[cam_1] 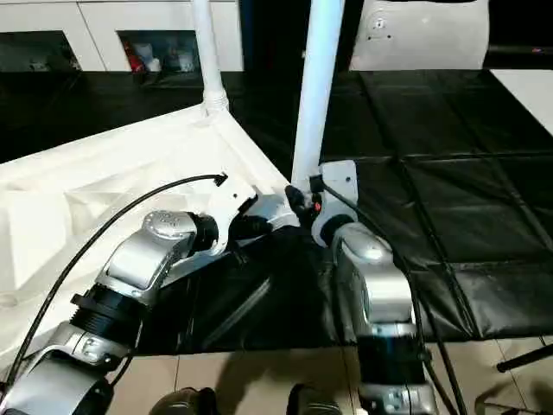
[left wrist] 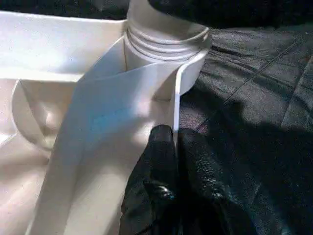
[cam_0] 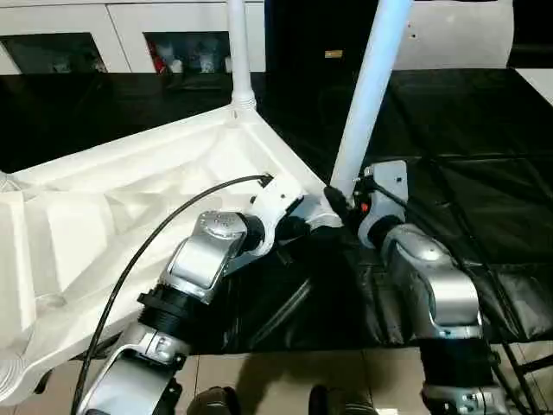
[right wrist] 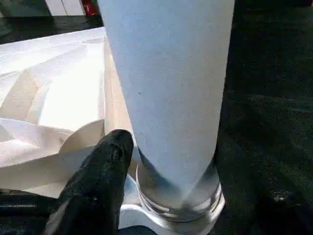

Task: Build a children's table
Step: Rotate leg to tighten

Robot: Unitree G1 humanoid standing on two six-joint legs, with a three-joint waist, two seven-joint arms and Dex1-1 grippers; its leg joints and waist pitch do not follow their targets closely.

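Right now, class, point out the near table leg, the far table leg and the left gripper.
near leg (cam_0: 367,95), left eye view, mid shaft.
far leg (cam_0: 238,52), left eye view, shaft above its base.
left gripper (left wrist: 174,142), left wrist view, fingertips on the table's rim.

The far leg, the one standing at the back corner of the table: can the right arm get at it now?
Probably yes. The far leg stands free above the tabletop, but the near leg rises just beside the right end effector, so the arm must go around it.
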